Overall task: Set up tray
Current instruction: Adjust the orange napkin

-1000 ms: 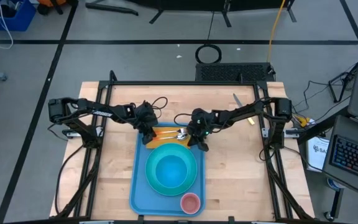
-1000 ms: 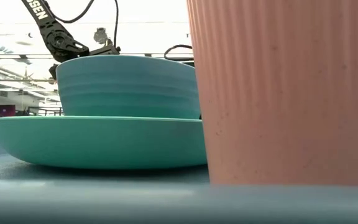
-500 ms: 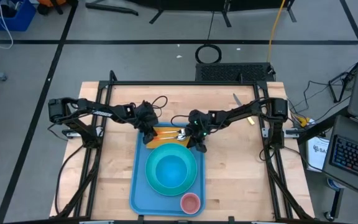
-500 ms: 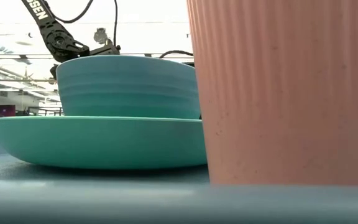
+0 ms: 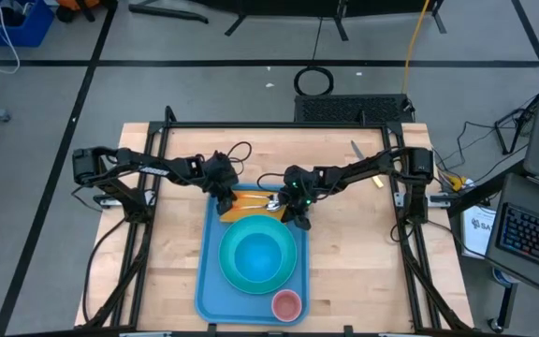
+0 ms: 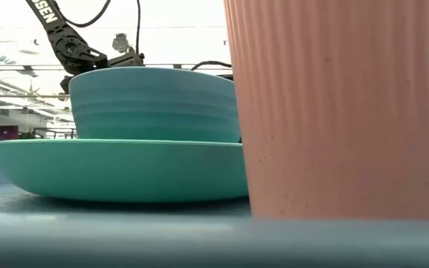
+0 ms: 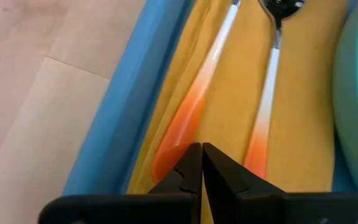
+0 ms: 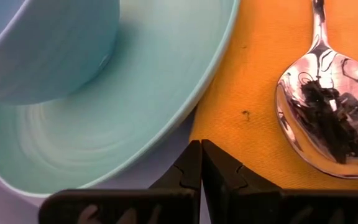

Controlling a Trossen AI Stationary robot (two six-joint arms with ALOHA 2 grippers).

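The light-blue tray [image 5: 210, 281] lies on the wooden table. On it are a turquoise plate [image 5: 235, 278] carrying a bowl [image 5: 256, 253], a pink cup [image 5: 286, 304] at its near end, and an orange-yellow napkin [image 5: 247, 203] at its far end. Two utensils with white-to-orange handles [image 7: 199, 93] [image 7: 268, 93] lie on the napkin [image 7: 235, 93]. My left gripper [image 7: 201, 155] is shut, its tips between the two handles. My right gripper [image 8: 201, 152] is shut at the napkin's edge [image 8: 260, 93], beside the plate rim [image 8: 210, 81] and near the spoon's bowl [image 8: 328, 112]. My left gripper comes from above at the napkin [image 7: 229, 134], its shut tips between the two handles near their orange ends; whether they touch the cloth I cannot tell. My right gripper's shut tips stand over the napkin's edge [image 8: 229, 143] by the plate rim; whether they touch I cannot tell.
Bare wood lies to the left and right of the tray [image 5: 157, 243] [image 5: 363, 253]. A small utensil [image 5: 356, 150] lies on the far right part of the table. In the low view the cup [image 6: 341, 112] and the plate [image 6: 118, 171] fill the foreground.
My right gripper has come down a little, closer to the napkin. Both grippers have stayed shut.
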